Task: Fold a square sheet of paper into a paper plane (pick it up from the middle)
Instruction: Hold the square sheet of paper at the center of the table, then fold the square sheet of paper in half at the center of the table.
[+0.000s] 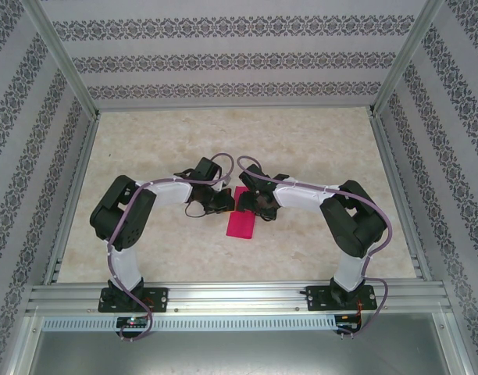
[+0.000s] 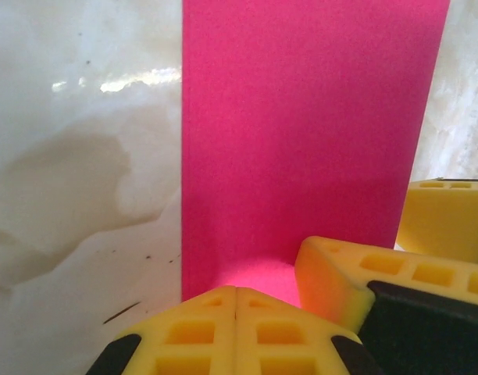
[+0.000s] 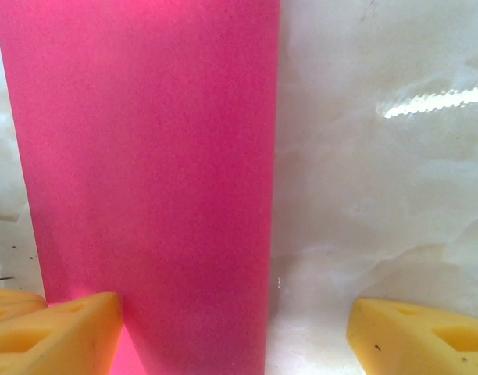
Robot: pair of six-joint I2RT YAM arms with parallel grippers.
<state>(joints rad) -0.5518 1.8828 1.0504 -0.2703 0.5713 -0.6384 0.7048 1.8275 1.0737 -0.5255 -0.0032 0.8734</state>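
Left pincer point(image 2: 236, 295) has its two yellow fingers point(image 2: 184, 340) pressed tight together, tip to tip. The tips sit about midway along the pink paper point(image 2: 301, 133), by its left long edge, and I cannot tell if they pinch any of it. Just beside them, one finger of the right pincer point(image 3: 235, 312) lies on the paper. That right pincer is spread wide. One of its fingers point(image 3: 59, 328) is over the paper and the other is over the bare table point(image 3: 379, 195), so the long edge of the paper runs between them. From above, the paper is a thin strip lying flat on the table. Its far half sits between the left pincer and the right pincer, which are very close together, and the rest sticks out toward the arms.
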